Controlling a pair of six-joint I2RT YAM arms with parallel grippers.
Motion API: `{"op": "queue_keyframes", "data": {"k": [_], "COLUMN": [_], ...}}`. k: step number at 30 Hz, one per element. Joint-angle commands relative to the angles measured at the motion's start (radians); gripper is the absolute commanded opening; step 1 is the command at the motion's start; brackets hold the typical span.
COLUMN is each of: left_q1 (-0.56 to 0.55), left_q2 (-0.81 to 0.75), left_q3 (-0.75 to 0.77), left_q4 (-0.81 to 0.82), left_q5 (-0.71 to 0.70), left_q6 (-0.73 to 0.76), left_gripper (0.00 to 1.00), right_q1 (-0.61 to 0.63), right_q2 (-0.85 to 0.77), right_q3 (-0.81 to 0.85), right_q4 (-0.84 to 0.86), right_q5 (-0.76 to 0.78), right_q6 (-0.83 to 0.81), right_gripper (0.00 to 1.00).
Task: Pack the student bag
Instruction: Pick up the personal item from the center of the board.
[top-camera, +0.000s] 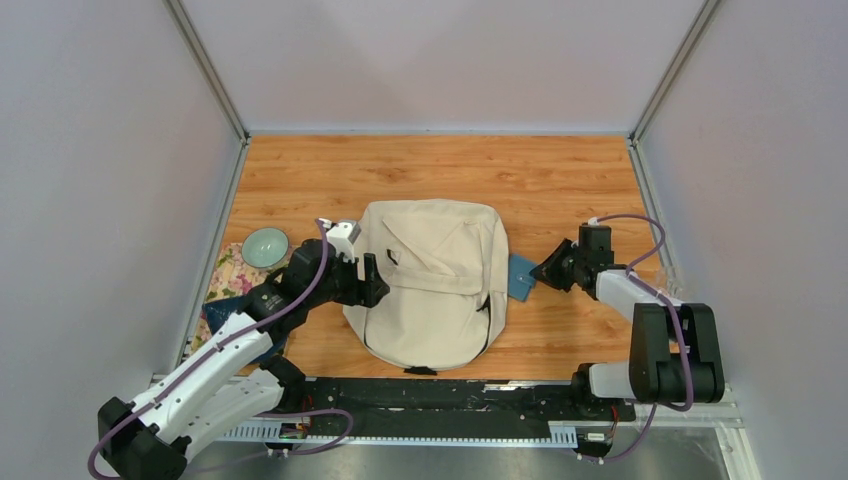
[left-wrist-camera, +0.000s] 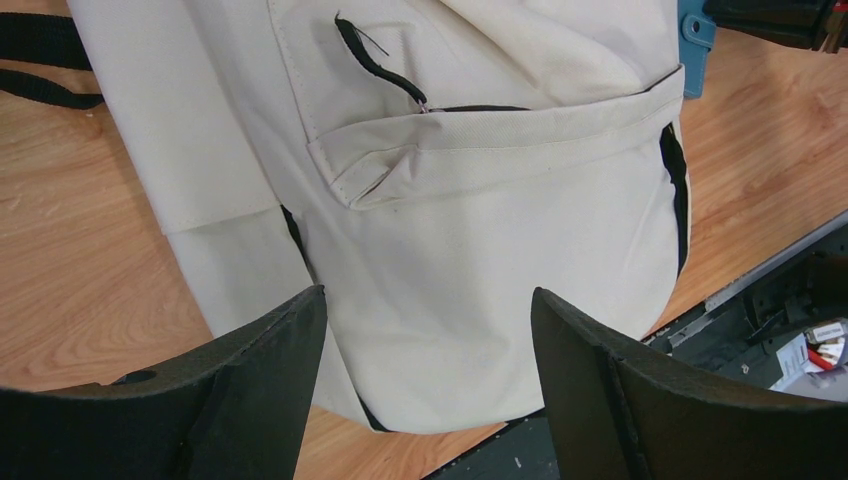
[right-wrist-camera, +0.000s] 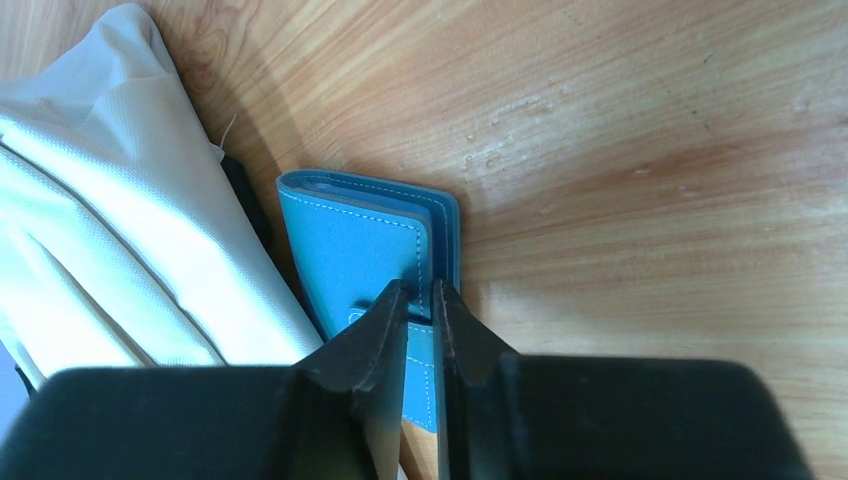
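Observation:
The student bag (top-camera: 430, 280), a large cream backpack with black zipper pulls, lies flat in the middle of the wooden table. My left gripper (top-camera: 370, 280) is at its left edge, open and empty. In the left wrist view the left gripper (left-wrist-camera: 425, 300) hovers over the bag (left-wrist-camera: 480, 230), below the front pocket. My right gripper (top-camera: 540, 272) is at the bag's right side, shut on a blue wallet (top-camera: 520, 278). In the right wrist view the right gripper (right-wrist-camera: 420, 295) pinches the wallet (right-wrist-camera: 360, 250), which rests on the wood against the bag (right-wrist-camera: 100, 230). The wallet's corner shows in the left wrist view (left-wrist-camera: 695, 35).
A teal bowl (top-camera: 265, 245) sits on a floral cloth (top-camera: 230, 275) at the table's left edge, behind my left arm. A black rail (top-camera: 450, 395) runs along the near edge. Metal posts and grey walls close in the left, right and far sides.

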Motion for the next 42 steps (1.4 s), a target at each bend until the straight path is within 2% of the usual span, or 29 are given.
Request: {"op": "queue_keyframes", "data": {"k": [1, 3, 4, 12, 25, 34, 38, 42], "left_q1": [0.005, 0.005, 0.005, 0.005, 0.005, 0.005, 0.005, 0.005], "left_q2": [-0.019, -0.020, -0.022, -0.029, -0.031, 0.009, 0.041, 0.107], "left_q3": [-0.011, -0.011, -0.012, -0.017, -0.013, -0.017, -0.028, -0.045], "left_q4": [0.011, 0.009, 0.011, 0.009, 0.067, 0.216, 0.352, 0.513], "left_q5": [0.000, 0.000, 0.000, -0.004, 0.023, 0.112, 0.160, 0.227], "left_q6": [-0.008, -0.008, -0.008, -0.010, -0.014, -0.045, -0.062, -0.103], "left_gripper": [0.82, 0.82, 0.82, 0.82, 0.87, 0.91, 0.93, 0.94], "right_q1": [0.001, -0.001, 0.001, 0.001, 0.001, -0.001, 0.031, 0.060], "right_q2": [-0.030, -0.045, -0.060, -0.163, -0.459, -0.579, -0.594, -0.622], "right_q3": [-0.005, -0.008, -0.010, -0.013, 0.046, 0.098, 0.115, 0.133], "right_q4": [0.052, 0.049, 0.036, -0.030, -0.270, -0.314, -0.287, -0.261], "right_q5": [-0.005, 0.001, 0.005, 0.041, 0.113, -0.031, -0.167, -0.221], "right_q6": [0.014, 0.014, 0.014, 0.011, -0.007, 0.023, 0.065, 0.092], "right_gripper": [0.14, 0.02, 0.00, 0.00, 0.00, 0.00, 0.00, 0.00]}}
